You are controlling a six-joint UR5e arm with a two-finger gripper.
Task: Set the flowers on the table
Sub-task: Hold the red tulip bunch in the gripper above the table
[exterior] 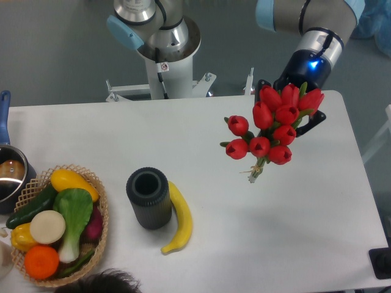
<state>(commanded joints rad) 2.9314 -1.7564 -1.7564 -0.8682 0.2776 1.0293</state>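
Observation:
The flowers (272, 131), a bunch of red tulip buds with green stems, hang tilted in the air over the right half of the white table (244, 238). The buds point up and right; the stem ends (253, 174) point down toward the tabletop. My gripper (290, 107) is behind the bunch at the table's far right and is shut on the flowers. Its black fingers (314, 125) show only partly past the buds.
A black cylindrical vase (148, 198) stands left of centre with a banana (177, 220) lying beside it. A wicker basket (82, 177) of vegetables sits at the front left, a pot (9, 177) behind it. The robot base (165, 55) stands at the back edge.

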